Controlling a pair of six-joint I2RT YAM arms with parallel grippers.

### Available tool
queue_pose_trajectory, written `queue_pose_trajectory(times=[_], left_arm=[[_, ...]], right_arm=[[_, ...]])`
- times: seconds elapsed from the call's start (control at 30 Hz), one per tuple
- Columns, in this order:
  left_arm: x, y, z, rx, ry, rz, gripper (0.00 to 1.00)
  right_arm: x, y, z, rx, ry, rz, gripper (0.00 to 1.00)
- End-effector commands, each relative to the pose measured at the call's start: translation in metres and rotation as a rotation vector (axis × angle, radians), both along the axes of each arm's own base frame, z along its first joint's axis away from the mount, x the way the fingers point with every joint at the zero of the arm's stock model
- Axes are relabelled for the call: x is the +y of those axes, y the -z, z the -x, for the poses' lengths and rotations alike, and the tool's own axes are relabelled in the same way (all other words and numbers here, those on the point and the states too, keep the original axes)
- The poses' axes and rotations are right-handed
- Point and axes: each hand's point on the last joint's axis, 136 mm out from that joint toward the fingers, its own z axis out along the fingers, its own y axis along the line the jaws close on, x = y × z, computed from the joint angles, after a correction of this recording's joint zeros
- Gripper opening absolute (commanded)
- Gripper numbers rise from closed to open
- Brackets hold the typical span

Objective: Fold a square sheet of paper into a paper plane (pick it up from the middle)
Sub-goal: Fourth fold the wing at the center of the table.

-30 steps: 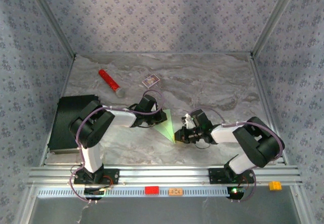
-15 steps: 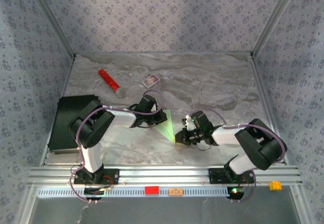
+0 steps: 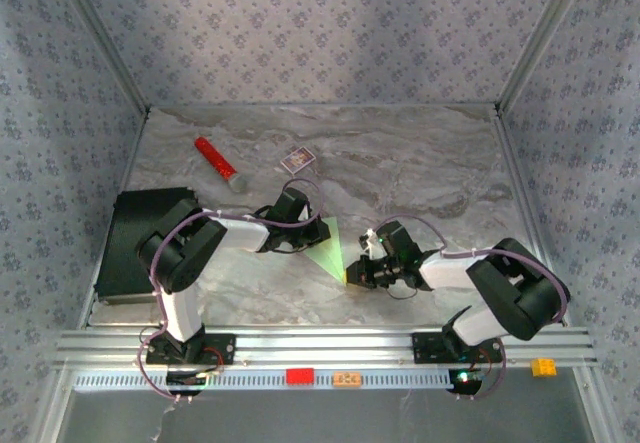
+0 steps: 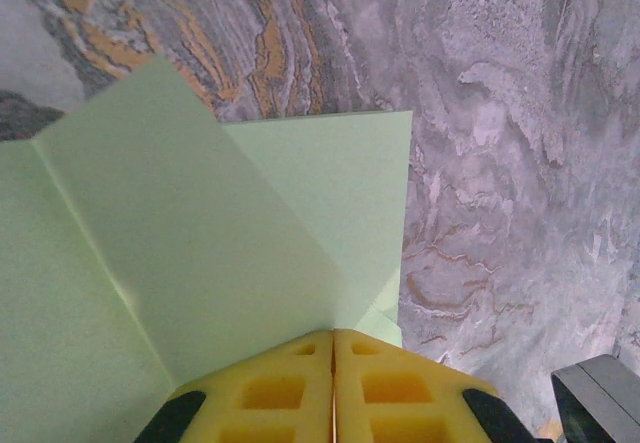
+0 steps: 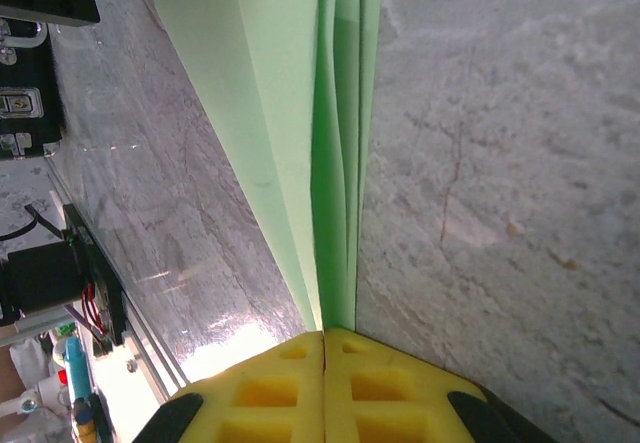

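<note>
The paper plane (image 3: 328,249) is a pale green, folded, pointed sheet held just above the marble table between both arms. My left gripper (image 3: 312,231) is shut on its wide far end; in the left wrist view the yellow fingers (image 4: 270,383) close on creased flaps of the paper (image 4: 220,233). My right gripper (image 3: 352,271) is shut on the narrow near tip. In the right wrist view the fingers (image 5: 390,393) pinch several stacked layers of the paper (image 5: 290,113), seen edge-on and running away toward the left gripper.
A red cylinder (image 3: 214,158) and a small purple-and-white card box (image 3: 297,159) lie at the back left. A black box (image 3: 130,243) sits at the table's left edge. The metal rail (image 3: 320,343) runs along the front, and patterned walls enclose the table.
My right gripper has shifted slightly toward the near edge with the paper tip in it, and its elbow has swung right. The left gripper and paper have barely moved.
</note>
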Motion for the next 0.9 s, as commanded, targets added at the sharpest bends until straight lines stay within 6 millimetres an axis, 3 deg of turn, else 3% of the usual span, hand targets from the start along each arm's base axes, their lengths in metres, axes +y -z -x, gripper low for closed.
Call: queue_pose_trajectory(times=[0.0,0.17,0.4,0.53,0.73,0.87], left_arm=[[0.023,0.028,0.007,0.052,-0.04,-0.101,0.08],[0.024,0.028,0.007,0.053,-0.042,-0.103,0.08],[0.022,0.028,0.007,0.053,-0.04,-0.1,0.08],[0.022,0.027,0.008,0.053,-0.035,-0.096,0.08],[0.021,0.023,0.008,0.039,-0.029,-0.093,0.08],[0.02,0.023,0.009,0.039,-0.025,-0.094,0.08]], right_arm=[[-0.024,0.031,0.043,0.166,-0.025,0.113,0.06],[-0.027,0.029,0.043,0.158,-0.017,0.122,0.13],[-0.029,0.029,0.045,0.157,-0.02,0.128,0.06],[-0.028,0.025,0.041,0.143,-0.019,0.137,0.1],[-0.031,-0.013,0.007,-0.009,0.042,0.148,0.11],[-0.016,-0.048,-0.017,-0.08,0.034,0.042,0.09]])
